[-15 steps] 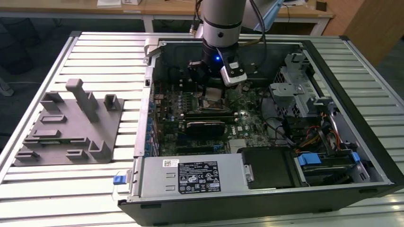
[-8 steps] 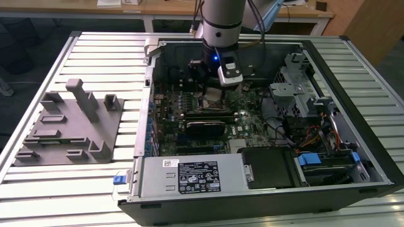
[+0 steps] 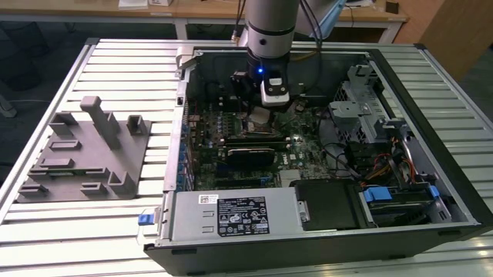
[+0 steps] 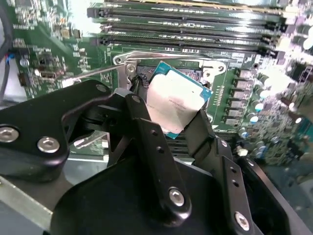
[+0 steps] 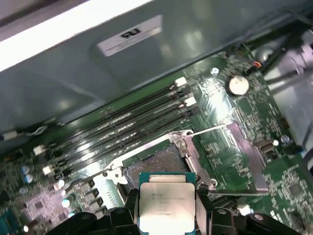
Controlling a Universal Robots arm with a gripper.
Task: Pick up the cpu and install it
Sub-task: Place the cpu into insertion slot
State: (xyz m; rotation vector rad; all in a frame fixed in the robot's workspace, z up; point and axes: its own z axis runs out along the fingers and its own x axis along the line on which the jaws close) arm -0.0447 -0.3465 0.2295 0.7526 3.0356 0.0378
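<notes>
The robot arm reaches down into the black open computer case point(image 3: 269, 254), which lies on the slatted metal bench point(image 3: 115, 57). In both wrist views, the black 2-fingered gripper point(image 4: 172, 117) point(image 5: 166, 218) is closed narrowly on the cpu point(image 4: 173, 103) point(image 5: 166, 200), a small flat square chip with a pale silver metal top and a thin teal-green rim. 1 finger presses each of 2 opposite edges.

The cpu hangs directly over the open square processor socket point(image 5: 156, 164) with its bright metal frame, on the green motherboard point(image 4: 44, 44). In the second wrist view, the chip sits skewed against the frame's sides. Whether it touches the socket cannot be told.

A row of long black memory slots point(image 5: 127, 127) runs just beside the socket, and a round silver coin battery point(image 5: 238, 84) lies farther off on the board. In the exterior view, a grey moulded fixture point(image 3: 85, 150) rests on the bench at the exterior view's left, well apart from the case.
</notes>
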